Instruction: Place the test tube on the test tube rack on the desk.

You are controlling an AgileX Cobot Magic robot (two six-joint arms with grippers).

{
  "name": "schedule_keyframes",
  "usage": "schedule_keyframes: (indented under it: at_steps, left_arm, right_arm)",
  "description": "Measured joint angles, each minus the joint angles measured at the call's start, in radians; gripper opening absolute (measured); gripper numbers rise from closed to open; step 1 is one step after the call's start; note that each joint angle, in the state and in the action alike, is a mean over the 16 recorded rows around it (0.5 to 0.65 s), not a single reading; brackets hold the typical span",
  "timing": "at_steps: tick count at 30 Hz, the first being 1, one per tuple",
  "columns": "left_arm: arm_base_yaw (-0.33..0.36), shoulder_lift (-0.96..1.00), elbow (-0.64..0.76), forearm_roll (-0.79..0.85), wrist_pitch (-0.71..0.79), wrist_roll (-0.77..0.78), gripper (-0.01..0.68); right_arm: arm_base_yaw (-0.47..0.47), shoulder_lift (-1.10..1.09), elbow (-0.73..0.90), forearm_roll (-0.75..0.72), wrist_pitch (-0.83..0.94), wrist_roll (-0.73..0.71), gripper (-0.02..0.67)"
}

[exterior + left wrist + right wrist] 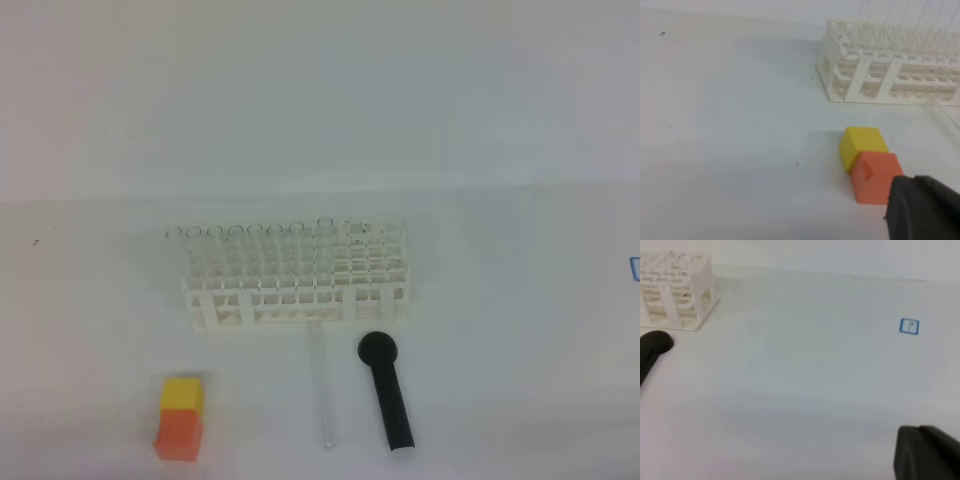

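The clear test tube (pixel 325 392) lies flat on the desk (pixel 500 330), in front of the white test tube rack (pixel 297 275), its length running towards me. The rack stands mid-desk and also shows in the left wrist view (pixel 890 70) and the right wrist view (pixel 675 287). Neither gripper shows in the exterior view. Only one black finger (pixel 922 210) of my left gripper shows, just right of the orange-and-yellow block. Only one black finger (pixel 925 452) of my right gripper shows, over bare desk far right of the rack.
A black scoop (pixel 385 390) lies right of the tube, its head near the rack. An orange-and-yellow block (pixel 181 415) sits at the front left. Several clear tubes stand in the rack's far row. A small blue square mark (pixel 909 326) is on the desk at the right.
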Motion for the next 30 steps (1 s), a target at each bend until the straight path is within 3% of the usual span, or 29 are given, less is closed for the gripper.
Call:
schedule_keyframes:
  at_steps: [9,24,30]
  left_arm:
    - [0.000,0.000,0.000,0.011,-0.118,0.000,-0.001]
    - [0.000,0.000,0.000,-0.016,-0.540,-0.051,-0.001]
    - [0.000,0.001,-0.036,-0.017,-0.553,-0.149,-0.001]
  right_arm:
    - [0.000,0.000,0.003,-0.009,-0.074,0.000,-0.001]
    - [0.000,0.000,0.008,-0.018,-0.530,0.001,-0.001]
    - [0.000,0.000,-0.021,-0.018,-0.566,0.005,-0.001]
